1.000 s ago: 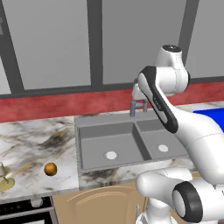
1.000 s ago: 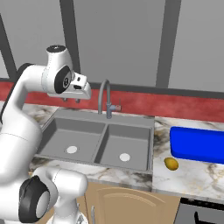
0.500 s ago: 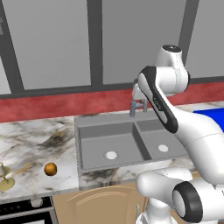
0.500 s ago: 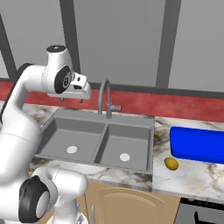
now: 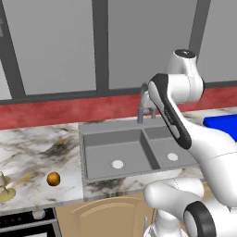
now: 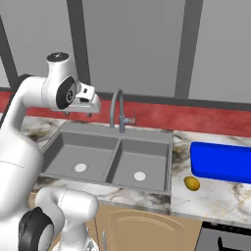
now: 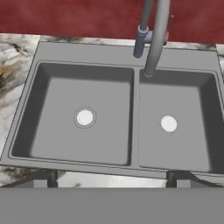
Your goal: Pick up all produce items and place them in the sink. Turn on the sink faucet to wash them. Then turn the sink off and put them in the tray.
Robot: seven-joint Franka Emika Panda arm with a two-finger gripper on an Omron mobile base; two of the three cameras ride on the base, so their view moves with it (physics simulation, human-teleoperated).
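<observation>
Kitchen — sink (image 5: 139, 152), marble counter (image 5: 37, 148)

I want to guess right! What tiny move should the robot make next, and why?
Probably swing toward one fruit, say the orange fruit on the counter left of the sink. Both basins look empty, the yellow fruit lies by the blue tray, and the gripper hangs over the sink, jaws open, holding nothing.

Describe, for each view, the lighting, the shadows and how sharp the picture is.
Left base view: flat even rendered light, no glare; the orange fruit looks crisp, with little shadow. Right base view: equally sharp; the yellow fruit and blue tray cast soft dark edges on the counter. Hand view: the sink walls shade darker at the far left and right; the faucet looks foreshortened.
</observation>
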